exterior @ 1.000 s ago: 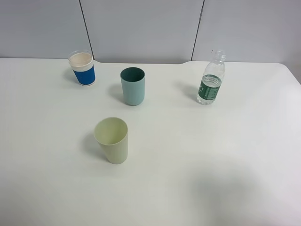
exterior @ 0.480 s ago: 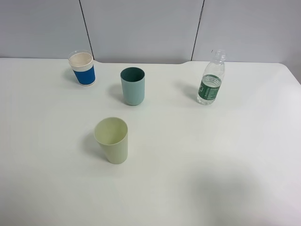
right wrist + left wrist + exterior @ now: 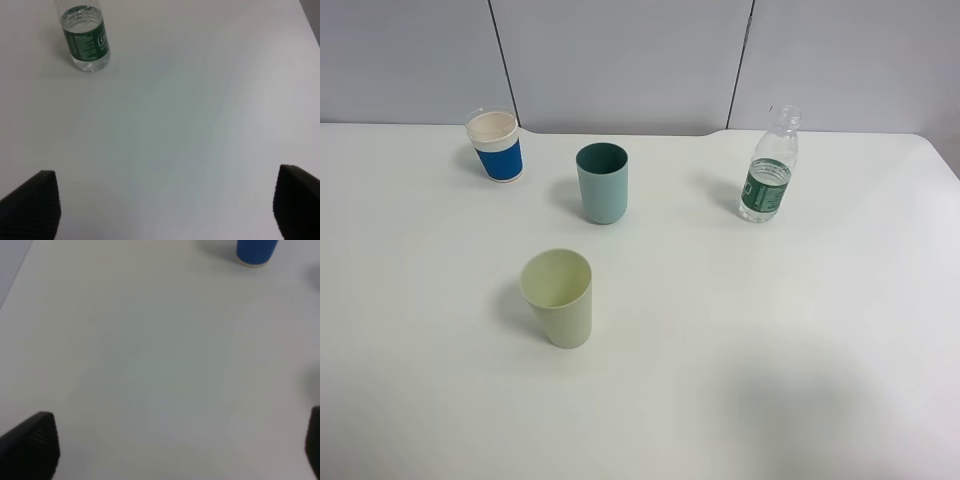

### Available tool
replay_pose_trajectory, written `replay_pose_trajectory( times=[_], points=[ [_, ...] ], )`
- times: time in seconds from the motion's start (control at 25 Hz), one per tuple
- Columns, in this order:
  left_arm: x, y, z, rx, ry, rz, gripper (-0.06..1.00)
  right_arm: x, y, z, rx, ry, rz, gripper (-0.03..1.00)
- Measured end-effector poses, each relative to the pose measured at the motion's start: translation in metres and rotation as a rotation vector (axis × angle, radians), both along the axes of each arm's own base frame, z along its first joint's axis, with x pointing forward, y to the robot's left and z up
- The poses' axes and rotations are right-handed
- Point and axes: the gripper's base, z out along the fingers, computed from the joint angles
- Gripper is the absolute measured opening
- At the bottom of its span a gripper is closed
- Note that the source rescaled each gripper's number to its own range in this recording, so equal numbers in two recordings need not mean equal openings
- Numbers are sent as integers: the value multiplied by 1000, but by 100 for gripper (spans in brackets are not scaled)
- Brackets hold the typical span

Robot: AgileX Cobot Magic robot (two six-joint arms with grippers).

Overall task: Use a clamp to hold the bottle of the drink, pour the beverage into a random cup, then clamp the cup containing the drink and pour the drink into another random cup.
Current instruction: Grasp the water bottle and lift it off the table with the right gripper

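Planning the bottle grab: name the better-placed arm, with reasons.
Right. The bottle stands on the right side, ahead of that arm's open fingers in its wrist view; the left wrist view faces the blue-sleeved cup.

Through the left wrist camera everything looks soft. The blue-sleeved paper cup [image 3: 256,251] is cut off above its base, and only the dark tips of the left gripper [image 3: 172,447] poke in at the edge. The right wrist camera crops the bottle [image 3: 85,39] just above its green band, and the right gripper [image 3: 164,205] likewise shows only its tips.
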Motion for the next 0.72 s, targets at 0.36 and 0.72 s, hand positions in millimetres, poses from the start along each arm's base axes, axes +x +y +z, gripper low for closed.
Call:
replay_pose_trajectory(
  times=[0.36, 0.72],
  points=[
    [0, 0, 0, 0, 0, 0, 100, 0, 2, 0, 26, -3, 12, 75],
    [0, 0, 0, 0, 0, 0, 100, 6, -1, 16, 1, -132, -10, 75]
  ],
)
